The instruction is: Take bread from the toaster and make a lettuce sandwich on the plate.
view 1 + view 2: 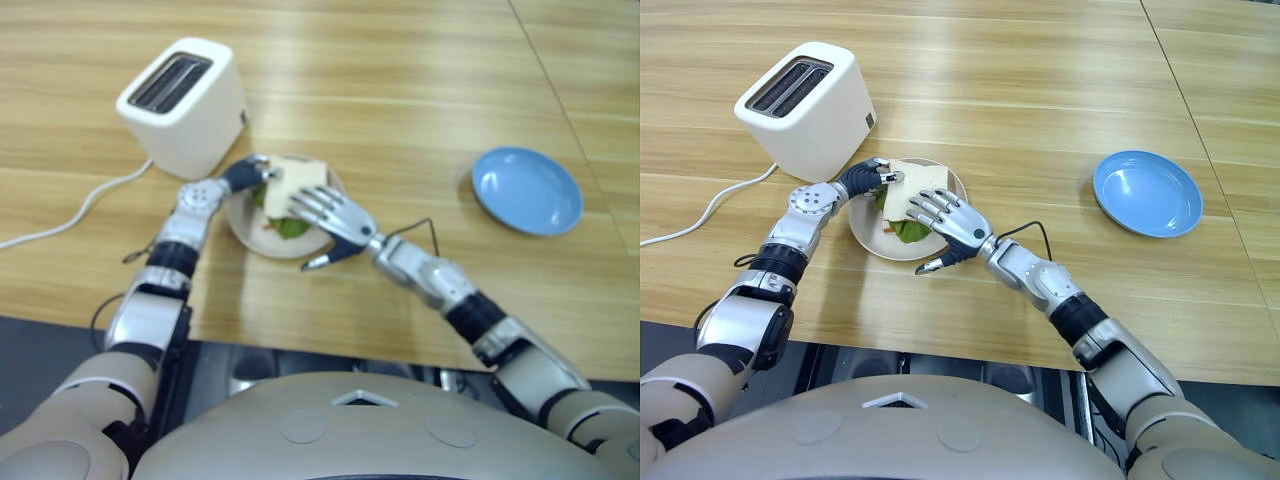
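White bread (925, 185) on plate (868, 243) | left robot hand (862, 178) pinches it, right robot hand (945, 215) splayed atop | risk: uneven release skews it.

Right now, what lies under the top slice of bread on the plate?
Green lettuce sticks out at its near and left edges, above the plate. The rest is covered by the slice and the right hand lying on it; a lower slice cannot be confirmed.

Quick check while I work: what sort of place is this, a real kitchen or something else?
Probably a tabletop test or demo setup, not clearly a kitchen: a wide wood-grain table carries a white toaster with a trailing cord, a white plate holding the sandwich, and a blue plate.
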`<state>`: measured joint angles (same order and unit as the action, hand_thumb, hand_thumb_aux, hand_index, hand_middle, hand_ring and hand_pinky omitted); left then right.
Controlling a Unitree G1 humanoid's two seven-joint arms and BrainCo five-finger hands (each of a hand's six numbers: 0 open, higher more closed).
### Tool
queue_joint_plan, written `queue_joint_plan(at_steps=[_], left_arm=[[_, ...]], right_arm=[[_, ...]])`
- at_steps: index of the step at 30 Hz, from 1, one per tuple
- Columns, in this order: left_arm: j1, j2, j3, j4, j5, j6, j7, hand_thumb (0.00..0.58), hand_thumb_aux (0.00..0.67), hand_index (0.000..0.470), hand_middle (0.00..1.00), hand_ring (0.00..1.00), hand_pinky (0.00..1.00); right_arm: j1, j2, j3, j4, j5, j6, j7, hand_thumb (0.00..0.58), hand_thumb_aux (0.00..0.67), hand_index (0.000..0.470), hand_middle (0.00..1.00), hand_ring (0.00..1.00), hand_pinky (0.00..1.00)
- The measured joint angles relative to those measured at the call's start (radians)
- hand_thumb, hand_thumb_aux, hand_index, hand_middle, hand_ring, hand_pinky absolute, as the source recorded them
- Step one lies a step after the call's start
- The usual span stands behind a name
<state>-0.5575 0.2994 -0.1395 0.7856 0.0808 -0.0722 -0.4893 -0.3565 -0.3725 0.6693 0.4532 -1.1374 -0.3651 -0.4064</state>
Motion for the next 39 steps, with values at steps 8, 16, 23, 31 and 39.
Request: queue_joint_plan(at_steps=[8, 16, 23, 31, 39], left_arm=[[0.041, 0.025, 0.014, -0.031, 0.039, 0.004, 0.037, 0.580, 0.670, 0.460, 1.00, 1.00, 1.00], [0.105, 0.099, -0.033, -0.178, 0.233, -0.050, 0.249, 0.000, 0.000, 0.000, 0.00, 0.00, 0.00], [0.134, 0.187, 0.032, -0.410, 0.332, -0.126, 0.473, 0.000, 0.000, 0.000, 0.00, 0.00, 0.00], [0.178, 0.189, 0.050, -0.425, 0.270, -0.133, 0.421, 0.000, 0.000, 0.000, 0.00, 0.00, 0.00], [0.281, 0.214, 0.063, -0.419, 0.175, -0.175, 0.291, 0.580, 0.670, 0.460, 0.69, 0.69, 0.69]], right_arm=[[-0.133, 0.127, 0.077, 0.290, 0.001, 0.009, -0.098, 0.000, 0.000, 0.000, 0.00, 0.00, 0.00], [-0.157, 0.142, 0.086, 0.349, 0.026, 0.011, -0.115, 0.000, 0.000, 0.000, 0.00, 0.00, 0.00], [-0.136, 0.130, 0.092, 0.368, 0.049, 0.011, -0.133, 0.000, 0.000, 0.000, 0.00, 0.00, 0.00], [-0.112, 0.126, 0.077, 0.368, 0.099, -0.017, -0.161, 0.000, 0.000, 0.000, 0.00, 0.00, 0.00], [0.117, -0.050, -0.260, 0.019, 0.431, -0.212, -0.284, 0.000, 0.000, 0.000, 0.00, 0.00, 0.00]])
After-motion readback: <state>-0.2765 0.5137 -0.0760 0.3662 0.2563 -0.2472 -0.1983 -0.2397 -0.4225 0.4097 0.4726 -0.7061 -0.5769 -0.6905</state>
